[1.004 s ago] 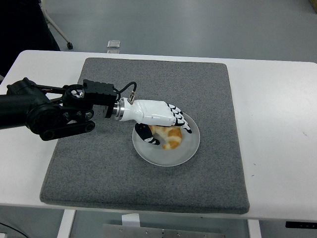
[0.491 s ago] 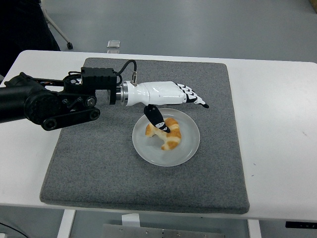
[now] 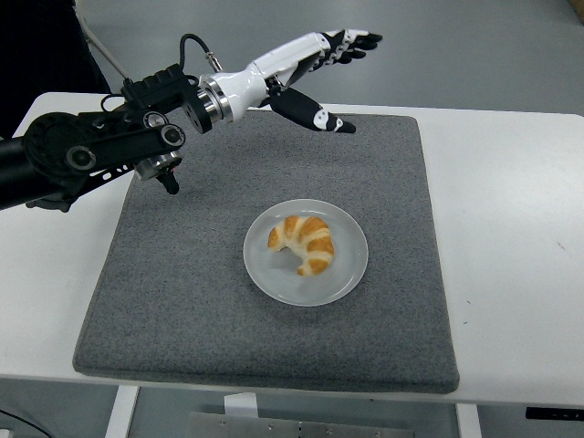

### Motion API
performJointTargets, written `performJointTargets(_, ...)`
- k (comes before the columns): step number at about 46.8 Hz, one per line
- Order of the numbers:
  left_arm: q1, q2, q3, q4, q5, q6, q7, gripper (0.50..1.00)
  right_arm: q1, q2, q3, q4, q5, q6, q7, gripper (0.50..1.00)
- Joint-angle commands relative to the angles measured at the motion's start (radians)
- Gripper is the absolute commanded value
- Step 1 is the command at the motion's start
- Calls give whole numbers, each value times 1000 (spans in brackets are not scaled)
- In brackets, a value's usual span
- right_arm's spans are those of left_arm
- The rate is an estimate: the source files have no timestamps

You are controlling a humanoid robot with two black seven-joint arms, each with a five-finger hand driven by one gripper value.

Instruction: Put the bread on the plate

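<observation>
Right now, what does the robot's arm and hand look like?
The left arm is black and chunky, with round joints and a boxy black part near the wrist. A thin black cable loops over a shiny silver wrist ring. The left hand is glossy white, and its fingers are black and white with dark tips. The right arm isn't in view.

Golden, curved bread (image 3: 305, 243) lies flat on the round white plate (image 3: 348, 275), a touch left of centre, its tips pointing down-left, lighter stripes across the crust.

left arm (image 3: 82, 155) cut by left edge
</observation>
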Motion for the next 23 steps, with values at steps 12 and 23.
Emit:
performJointTargets(12,8,49,-58,3,-365,53,6,999,0,0,0,0,0,0,0,932)
performJointTargets(23,20,60,-76,72,-589,64,6,999,0,0,0,0,0,0,0,932)
